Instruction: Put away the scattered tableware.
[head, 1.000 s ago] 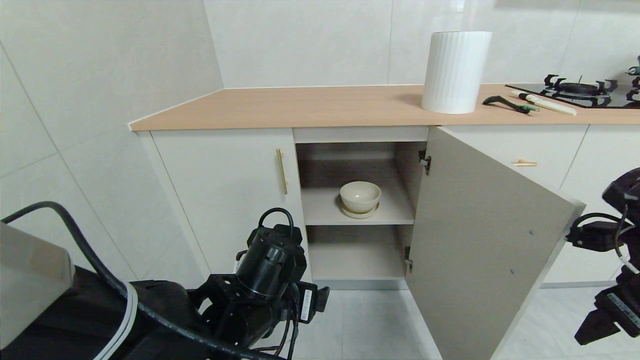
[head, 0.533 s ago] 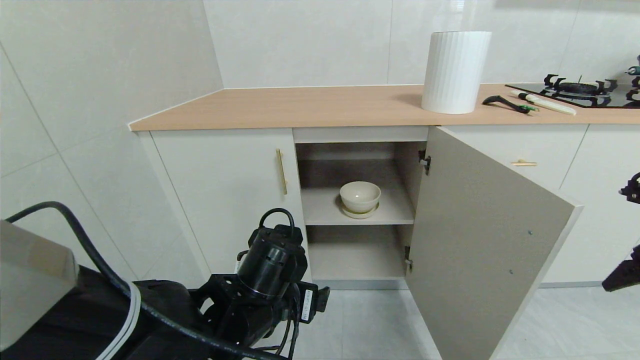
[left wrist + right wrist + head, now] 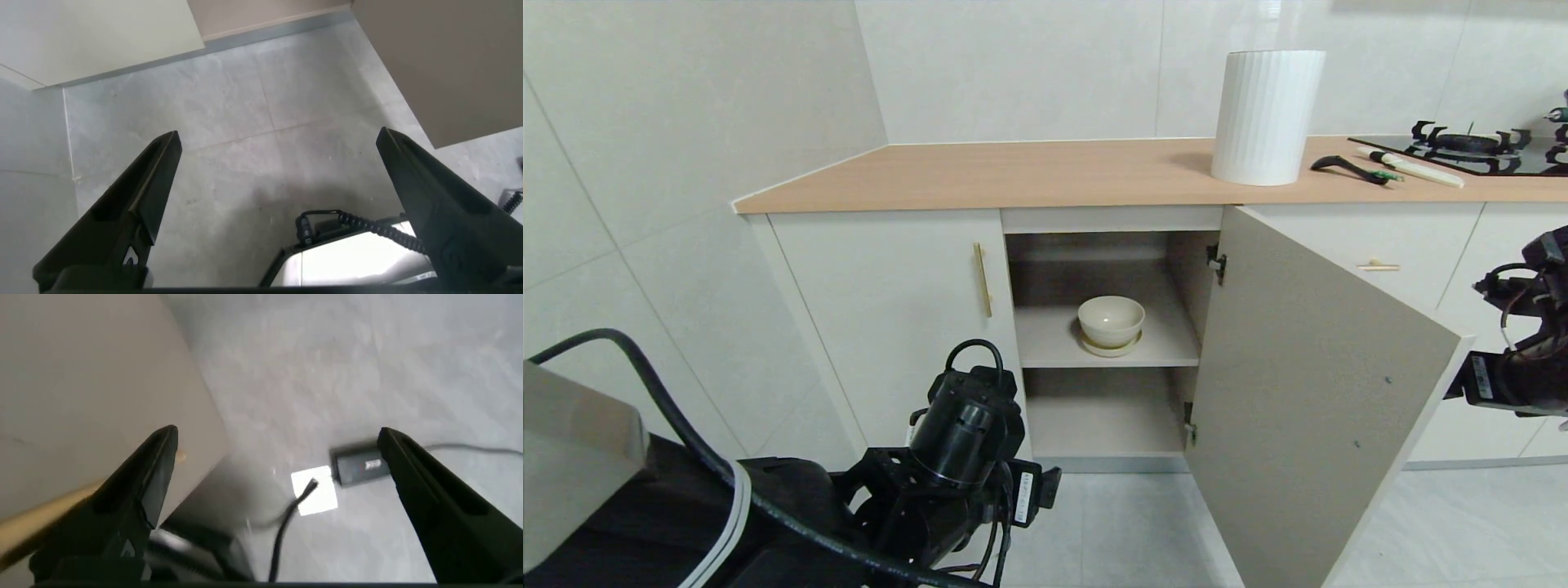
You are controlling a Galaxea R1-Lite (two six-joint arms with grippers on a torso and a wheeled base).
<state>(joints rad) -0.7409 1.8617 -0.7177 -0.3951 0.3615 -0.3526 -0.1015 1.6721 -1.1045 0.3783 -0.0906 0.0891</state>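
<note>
A cream bowl point(image 3: 1111, 318) rests on a small plate point(image 3: 1109, 348) on the middle shelf of the open cabinet point(image 3: 1094, 343). On the countertop to the right lie a black utensil point(image 3: 1347, 167) and a pale-handled knife point(image 3: 1414, 169). My left gripper point(image 3: 282, 204) is open with nothing in it and points at the floor, low in front of the shut left cabinet door. My right gripper point(image 3: 278, 490) is also open and holds nothing. It hangs over the floor just beside the outer edge of the open cabinet door point(image 3: 82, 400).
The open door point(image 3: 1307, 392) swings out to the right, between the shelves and my right arm point(image 3: 1519, 359). A tall white ribbed cylinder point(image 3: 1266, 114) and a gas stove point(image 3: 1470, 147) stand on the counter. A small black device point(image 3: 359, 467) with a cable lies on the floor.
My right arm dropped almost out of the head view's right edge, then rose back beside the door's outer edge. The left arm, bowl and door have stayed put.
</note>
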